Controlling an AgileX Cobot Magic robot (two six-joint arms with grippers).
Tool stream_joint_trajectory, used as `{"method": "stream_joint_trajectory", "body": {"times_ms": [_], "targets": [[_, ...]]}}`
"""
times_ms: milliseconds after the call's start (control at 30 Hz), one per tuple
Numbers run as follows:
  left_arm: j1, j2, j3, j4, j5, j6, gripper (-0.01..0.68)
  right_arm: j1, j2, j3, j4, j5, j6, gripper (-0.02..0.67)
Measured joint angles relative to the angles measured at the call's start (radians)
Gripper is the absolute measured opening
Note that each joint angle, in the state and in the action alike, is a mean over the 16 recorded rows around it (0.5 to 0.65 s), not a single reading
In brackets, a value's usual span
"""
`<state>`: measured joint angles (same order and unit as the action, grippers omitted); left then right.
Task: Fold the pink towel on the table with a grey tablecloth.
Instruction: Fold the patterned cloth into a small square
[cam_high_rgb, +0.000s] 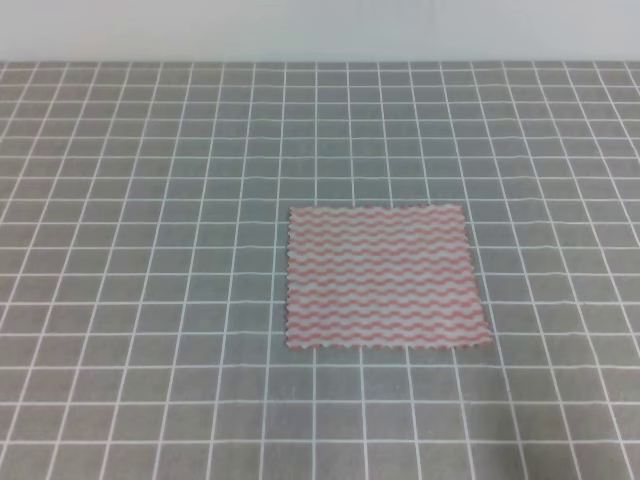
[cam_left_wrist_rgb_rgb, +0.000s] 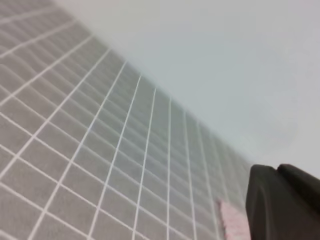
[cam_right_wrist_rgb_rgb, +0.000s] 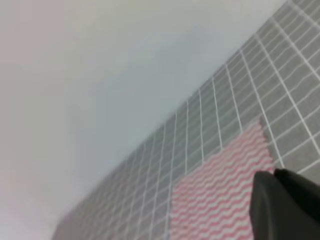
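Observation:
The pink towel (cam_high_rgb: 383, 277) lies flat and spread out on the table with a grey tablecloth (cam_high_rgb: 150, 250), a little right of centre, its zigzag edges showing on all sides. Neither gripper appears in the exterior high view. In the left wrist view one dark finger (cam_left_wrist_rgb_rgb: 282, 205) fills the lower right corner, and a small pink corner of the towel (cam_left_wrist_rgb_rgb: 232, 220) peeks out beside it. The right wrist view has a dark finger (cam_right_wrist_rgb_rgb: 287, 205) at the lower right, above the towel (cam_right_wrist_rgb_rgb: 215, 200). How the jaws stand is hidden in both wrist views.
The gridded grey cloth runs to a far edge (cam_high_rgb: 320, 62) that meets a plain pale wall (cam_high_rgb: 320, 30). Only the towel lies on the cloth in these views.

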<state>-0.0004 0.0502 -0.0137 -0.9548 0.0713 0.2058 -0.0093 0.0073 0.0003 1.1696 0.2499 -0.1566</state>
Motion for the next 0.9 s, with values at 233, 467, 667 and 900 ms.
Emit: {"method": "stream_joint_trajectory", "body": {"times_ms": [233,467,667,900], "targets": [[0.000,0.206,-0.134,0.010,0.063,0.177,0.000,0.000,0.115,-0.062,-0.014,0.040,-0.187,-0.018],[0.001,0.511,-0.351,0.011,0.171,0.372,0.000,0.000,0.313,-0.148,0.049,-0.056,-0.309,-0.018],[0.001,0.764,-0.528,0.008,0.292,0.518,0.000,-0.001,0.517,-0.254,0.093,-0.036,-0.451,-0.018],[-0.014,0.989,-0.675,0.004,0.398,0.622,0.000,0.005,0.810,-0.459,-0.017,0.164,-0.538,-0.017]]}}
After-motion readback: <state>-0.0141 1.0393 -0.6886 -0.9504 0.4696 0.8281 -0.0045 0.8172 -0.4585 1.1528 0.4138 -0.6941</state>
